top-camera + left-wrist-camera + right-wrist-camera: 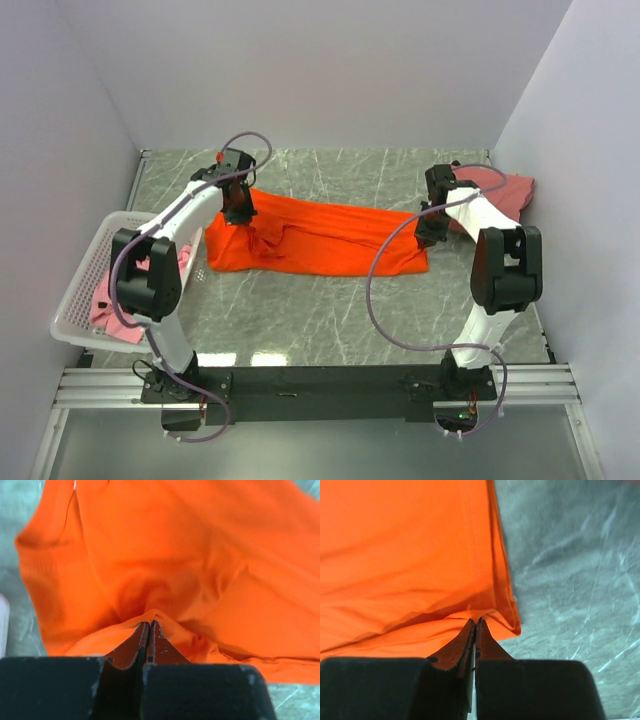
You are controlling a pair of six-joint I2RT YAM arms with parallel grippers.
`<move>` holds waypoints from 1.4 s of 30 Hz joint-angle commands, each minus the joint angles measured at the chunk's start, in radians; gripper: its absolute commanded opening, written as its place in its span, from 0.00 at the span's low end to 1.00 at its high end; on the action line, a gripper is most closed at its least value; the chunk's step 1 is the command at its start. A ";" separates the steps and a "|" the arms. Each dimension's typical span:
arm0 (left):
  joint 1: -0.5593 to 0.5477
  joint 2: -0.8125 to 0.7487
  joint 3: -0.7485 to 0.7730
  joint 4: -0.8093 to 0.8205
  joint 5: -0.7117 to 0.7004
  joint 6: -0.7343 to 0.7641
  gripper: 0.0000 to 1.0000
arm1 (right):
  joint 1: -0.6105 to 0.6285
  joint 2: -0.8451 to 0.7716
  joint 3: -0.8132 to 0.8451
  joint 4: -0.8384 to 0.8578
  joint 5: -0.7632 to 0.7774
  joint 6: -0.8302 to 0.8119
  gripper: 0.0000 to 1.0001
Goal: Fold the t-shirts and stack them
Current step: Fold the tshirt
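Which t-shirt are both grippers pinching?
Bright orange cloth t-shirt, spread mid-table; salmon-pink shirt lies far right, light pink shirt in the white plastic basket.

Three t-shirts in all: one orange t-shirt stretched between the two claws, one salmon-pink t-shirt just beyond the right gripper, and one lighter pink t-shirt to the outer, near side of the left gripper. One white basket — beside that same claw. Two grippers, one table.
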State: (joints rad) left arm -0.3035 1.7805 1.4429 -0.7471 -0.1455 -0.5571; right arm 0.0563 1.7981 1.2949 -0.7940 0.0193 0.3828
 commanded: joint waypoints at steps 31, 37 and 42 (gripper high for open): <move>0.132 0.088 0.298 0.107 0.337 0.209 0.01 | -0.013 -0.005 0.153 -0.093 0.044 -0.022 0.00; 0.150 0.074 0.290 0.130 0.363 0.201 0.00 | -0.021 -0.011 0.164 -0.103 0.047 -0.027 0.00; 0.162 0.108 0.330 0.126 0.388 0.212 0.01 | -0.024 -0.003 0.176 -0.100 0.042 -0.027 0.00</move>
State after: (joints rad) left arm -0.1501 1.9038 1.7077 -0.6544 0.2039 -0.3748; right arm 0.0410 1.8381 1.4471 -0.8833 0.0437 0.3683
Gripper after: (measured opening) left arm 0.018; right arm 0.011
